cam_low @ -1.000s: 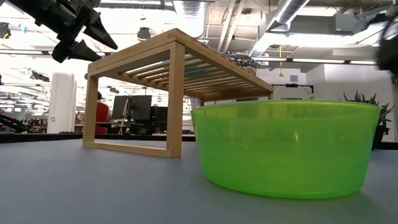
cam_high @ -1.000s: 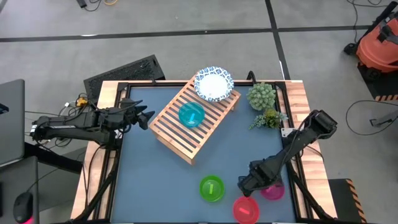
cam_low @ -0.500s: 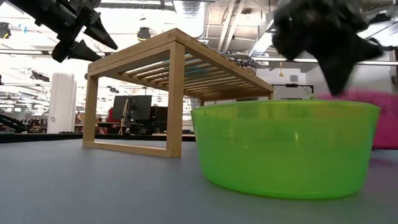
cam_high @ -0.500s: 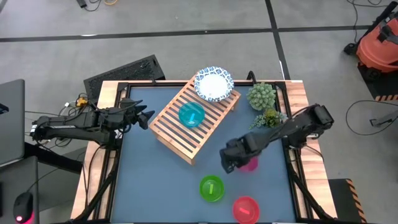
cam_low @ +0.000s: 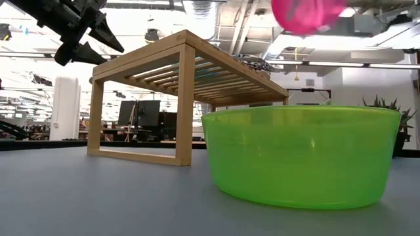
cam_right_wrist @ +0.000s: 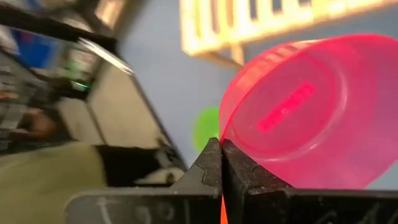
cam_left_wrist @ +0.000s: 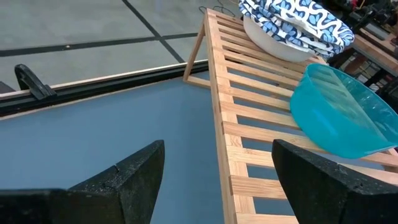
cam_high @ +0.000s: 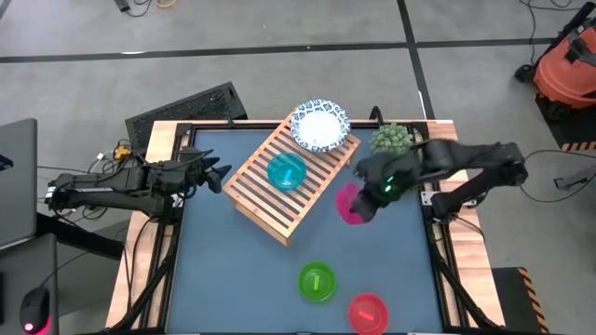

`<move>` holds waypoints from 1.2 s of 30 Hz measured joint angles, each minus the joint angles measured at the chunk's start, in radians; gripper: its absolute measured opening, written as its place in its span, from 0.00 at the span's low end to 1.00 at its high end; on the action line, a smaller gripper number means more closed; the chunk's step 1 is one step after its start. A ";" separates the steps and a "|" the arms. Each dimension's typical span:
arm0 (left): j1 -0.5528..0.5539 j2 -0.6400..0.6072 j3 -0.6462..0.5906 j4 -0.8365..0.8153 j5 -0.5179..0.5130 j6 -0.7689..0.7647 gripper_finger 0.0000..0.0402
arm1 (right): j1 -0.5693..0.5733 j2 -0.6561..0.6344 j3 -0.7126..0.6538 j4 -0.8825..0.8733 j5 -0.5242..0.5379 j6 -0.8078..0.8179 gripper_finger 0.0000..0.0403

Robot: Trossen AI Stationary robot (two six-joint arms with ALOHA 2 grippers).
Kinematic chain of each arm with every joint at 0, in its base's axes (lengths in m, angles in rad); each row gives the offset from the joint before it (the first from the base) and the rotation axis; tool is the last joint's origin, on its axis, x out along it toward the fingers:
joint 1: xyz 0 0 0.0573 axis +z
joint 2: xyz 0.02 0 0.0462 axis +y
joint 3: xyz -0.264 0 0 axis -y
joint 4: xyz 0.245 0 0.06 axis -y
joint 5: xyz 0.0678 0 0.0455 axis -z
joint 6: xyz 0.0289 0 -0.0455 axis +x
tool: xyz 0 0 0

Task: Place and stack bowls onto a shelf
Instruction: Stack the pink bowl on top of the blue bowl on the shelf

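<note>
Since the earlier frames the right gripper [cam_high: 371, 203] has been travelling from the near right corner of the table up and across toward the shelf [cam_high: 279, 186], lifting the magenta bowl [cam_high: 351, 204] clear of the tabletop; the red bowl [cam_high: 368, 311] and green bowl [cam_high: 317, 282] are lying where they lay, and the left gripper [cam_high: 216, 177] is still hovering off the shelf's left end with its fingers spread and holding nothing. In the right wrist view the fingers are pressing together on the magenta bowl's rim [cam_right_wrist: 298, 112], pinching it. The bowl is hanging in the air just beside the shelf's right long edge, above the level of the shelf top in the low view [cam_low: 305, 14]. On the slats the teal bowl [cam_high: 287, 171] is sitting near the middle, and the patterned white bowls [cam_high: 319, 127] are resting at the far end. The step in hand appears to be the carry of the magenta bowl to the shelf. The next move likely calls for centring it over the teal bowl or bare slats, lowering, then releasing.
</note>
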 joint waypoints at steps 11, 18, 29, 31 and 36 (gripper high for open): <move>0.000 0.000 0.000 0.001 -0.041 -0.023 0.70 | -0.179 0.062 0.291 0.073 -0.005 -0.493 0.04; 0.000 0.000 0.000 0.000 -0.074 -0.025 0.70 | -0.341 0.222 0.433 0.036 -0.112 -0.869 0.04; 0.000 0.000 0.000 -0.002 -0.105 -0.045 0.70 | -0.369 0.449 0.576 -0.052 -0.127 -1.388 0.04; 0.000 0.000 0.000 -0.004 -0.111 -0.048 0.70 | -0.360 0.481 0.603 -0.088 -0.091 -1.452 0.04; 0.000 0.001 0.000 -0.004 -0.140 -0.049 0.70 | -0.314 0.540 0.636 -0.221 0.056 -1.625 0.04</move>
